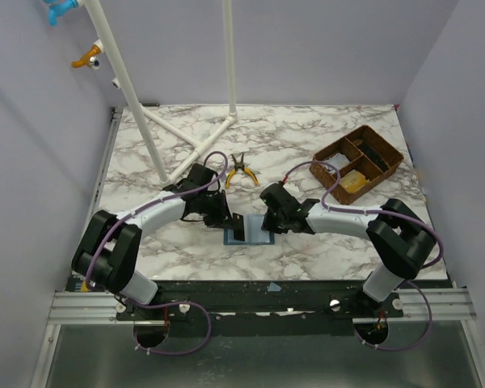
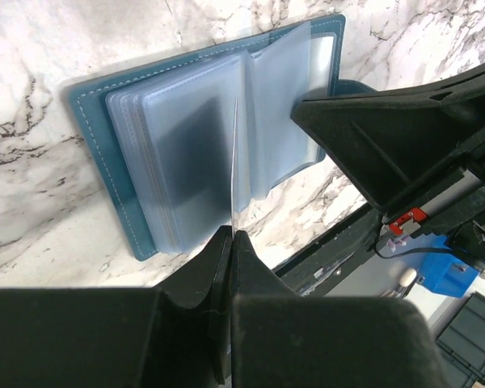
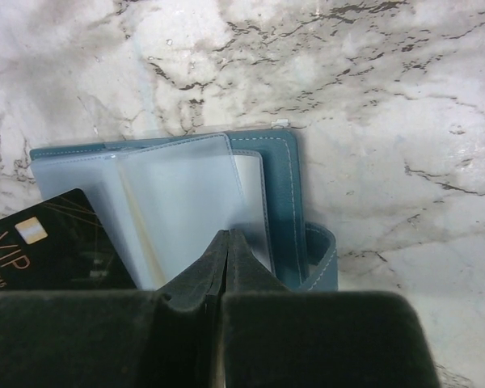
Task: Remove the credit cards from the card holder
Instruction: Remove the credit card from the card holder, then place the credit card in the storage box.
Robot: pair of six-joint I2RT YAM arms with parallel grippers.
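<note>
The blue card holder [image 1: 259, 238] lies open near the table's front edge, its clear plastic sleeves [image 2: 186, 145] fanned out. My left gripper [image 2: 230, 234] is shut on a thin credit card [image 2: 234, 162], seen edge-on and standing above the sleeves. In the right wrist view that card [image 3: 48, 250] is black with gold "VIP" lettering and hangs over the holder's [image 3: 287, 186] left half. My right gripper [image 3: 226, 236] is shut, with its tips resting on a sleeve next to the holder's strap [image 3: 323, 259]. The two grippers face each other across the holder.
A brown compartment tray [image 1: 357, 162] sits at the back right. Yellow-handled pliers [image 1: 240, 170] lie behind the grippers. White pipe frame legs [image 1: 178, 137] stand at the back left. The table's front edge and dark rail [image 2: 364, 234] run close in front of the holder.
</note>
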